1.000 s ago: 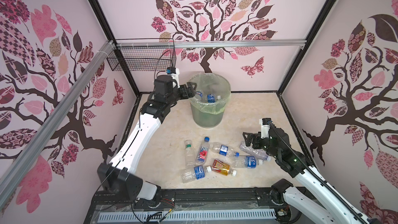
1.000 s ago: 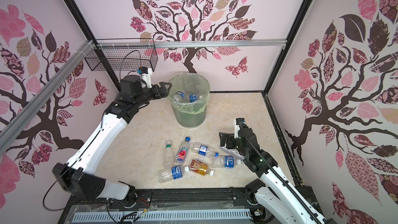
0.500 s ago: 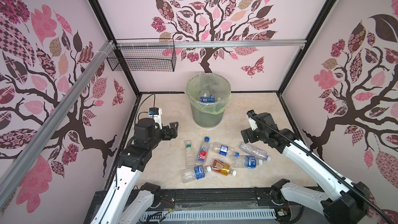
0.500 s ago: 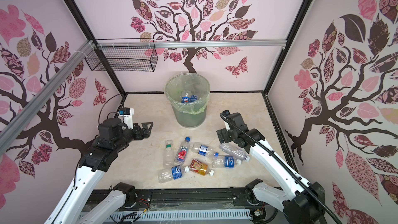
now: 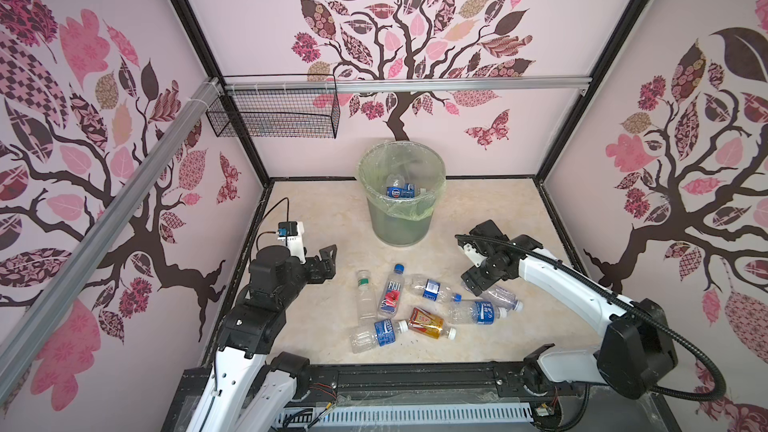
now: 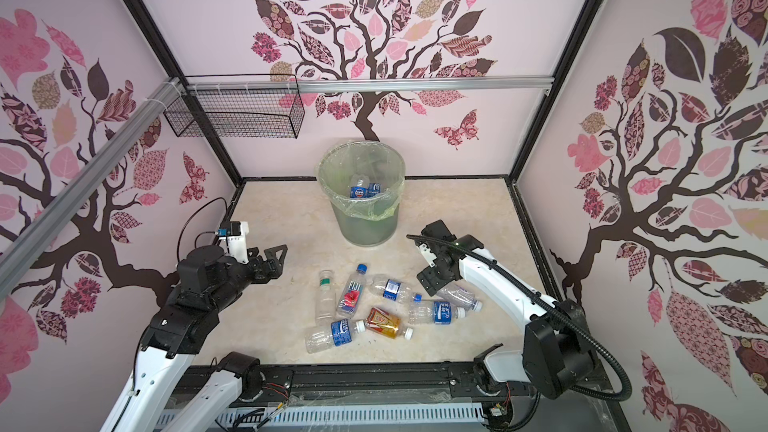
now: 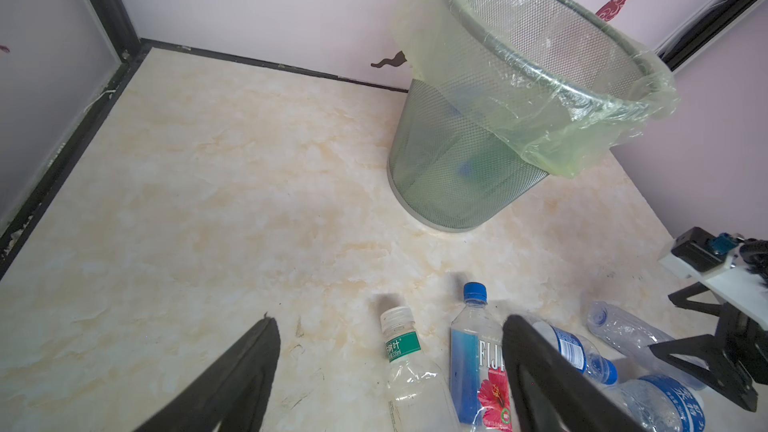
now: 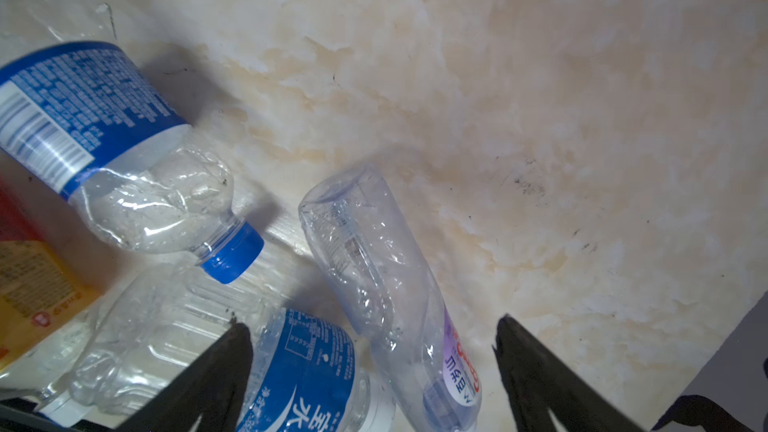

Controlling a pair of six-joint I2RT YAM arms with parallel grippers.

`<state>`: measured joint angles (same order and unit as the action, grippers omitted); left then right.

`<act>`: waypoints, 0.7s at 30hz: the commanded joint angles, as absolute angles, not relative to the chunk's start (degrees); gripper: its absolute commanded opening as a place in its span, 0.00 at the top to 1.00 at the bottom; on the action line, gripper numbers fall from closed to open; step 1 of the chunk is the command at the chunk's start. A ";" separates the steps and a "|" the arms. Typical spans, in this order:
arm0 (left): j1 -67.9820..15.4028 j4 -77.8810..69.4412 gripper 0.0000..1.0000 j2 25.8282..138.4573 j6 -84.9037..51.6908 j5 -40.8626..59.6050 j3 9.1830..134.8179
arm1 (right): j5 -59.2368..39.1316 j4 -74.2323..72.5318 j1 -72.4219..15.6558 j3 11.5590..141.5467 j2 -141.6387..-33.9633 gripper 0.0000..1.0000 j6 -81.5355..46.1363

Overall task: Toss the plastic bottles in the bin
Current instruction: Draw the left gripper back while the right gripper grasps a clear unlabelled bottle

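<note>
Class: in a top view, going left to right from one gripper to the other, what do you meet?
Left gripper, clear plastic bottle with green label, blue-capped FIJI bottle, small clear bottle with blue label, right gripper.

Right wrist view's edge cuts off the amber bottle.

Overhead stereo pair, wrist views near bottles
</note>
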<state>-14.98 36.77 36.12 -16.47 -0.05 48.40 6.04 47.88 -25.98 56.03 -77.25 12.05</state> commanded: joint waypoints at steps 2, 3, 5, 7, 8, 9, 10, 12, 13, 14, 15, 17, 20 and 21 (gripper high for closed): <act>-14.72 36.38 0.13 36.12 -15.96 -1.36 47.13 | 7.51 51.46 -26.16 57.93 -80.69 0.05 13.40; -14.71 36.32 0.13 36.12 -15.83 -1.61 47.17 | 7.55 52.07 -26.10 58.38 -82.19 0.06 13.45; -14.76 36.33 0.13 36.11 -15.66 -2.00 47.19 | 7.65 52.34 -26.18 58.95 -84.29 0.06 13.70; -14.72 36.36 0.13 36.02 -15.56 -1.98 47.20 | 7.80 52.31 -26.13 59.40 -86.02 0.06 13.98; -14.72 36.53 0.13 36.03 -15.47 -2.02 47.20 | 7.86 52.30 -26.15 59.62 -86.95 0.06 13.97; -14.71 36.64 0.14 35.95 -15.47 -2.10 47.23 | 7.97 52.17 -26.13 59.65 -87.74 0.06 13.98; -14.74 36.72 0.14 35.95 -15.47 -2.11 47.20 | 8.20 51.89 -26.12 59.55 -88.62 0.06 13.57; -14.76 36.90 0.14 35.77 -15.23 -2.44 47.21 | 7.83 51.80 -26.11 59.92 -90.21 0.06 13.16; -14.71 37.06 0.14 35.64 -14.91 -2.53 47.33 | 7.52 51.69 -26.05 60.38 -91.17 0.07 13.05; -14.72 37.19 0.14 35.60 -14.66 -2.67 47.22 | 7.39 51.68 -26.03 60.77 -92.07 0.07 12.88; -14.78 37.25 0.14 35.51 -14.38 -2.92 47.22 | 7.30 51.60 -26.09 61.20 -93.12 0.07 12.75; -14.71 37.51 0.14 35.59 -14.00 -3.25 47.45 | 7.37 51.36 -25.95 61.31 -94.90 0.08 12.46; -14.71 37.71 0.14 35.66 -13.71 -3.51 47.76 | 7.18 50.22 -25.14 60.67 -96.69 0.10 11.66; -14.73 37.71 0.15 35.77 -13.71 -3.75 47.78 | 7.16 49.56 -24.29 60.61 -96.85 0.12 11.02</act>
<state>-14.98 37.43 35.99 -14.83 -2.83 48.40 7.20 49.69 -25.67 59.59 -95.42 12.53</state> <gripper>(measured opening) 0.855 0.895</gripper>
